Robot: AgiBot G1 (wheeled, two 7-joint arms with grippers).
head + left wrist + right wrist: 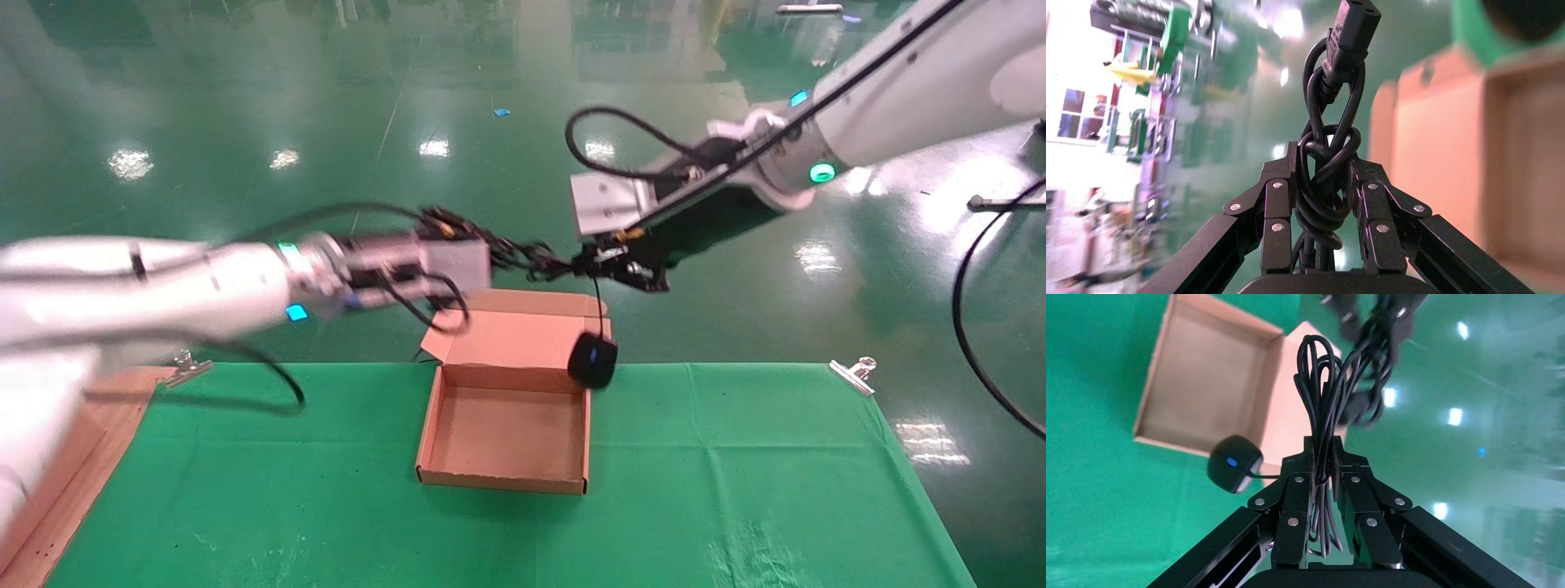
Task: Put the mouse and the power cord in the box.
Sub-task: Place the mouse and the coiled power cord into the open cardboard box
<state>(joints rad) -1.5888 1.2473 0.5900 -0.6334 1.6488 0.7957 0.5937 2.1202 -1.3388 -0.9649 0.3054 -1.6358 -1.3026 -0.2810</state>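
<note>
The box (pixel 507 425) lies open on the green cloth with its lid (pixel 523 335) folded back. My left gripper (pixel 523 255) hangs in the air behind the lid, shut on the power cord (pixel 1324 184), whose plug end (pixel 1349 30) sticks out past the fingers. My right gripper (pixel 611 263) is close beside it, shut on the mouse's bundled thin cable (pixel 1321 398). The mouse (pixel 592 361) dangles from that cable by the box's far right corner. In the right wrist view the mouse (pixel 1234 462) hangs beside the box (pixel 1205 386).
Metal clips (pixel 854 374) (pixel 186 366) pin the green cloth at the table's far corners. A brown board (pixel 73 457) lies along the table's left edge. Shiny green floor lies beyond the table's far edge.
</note>
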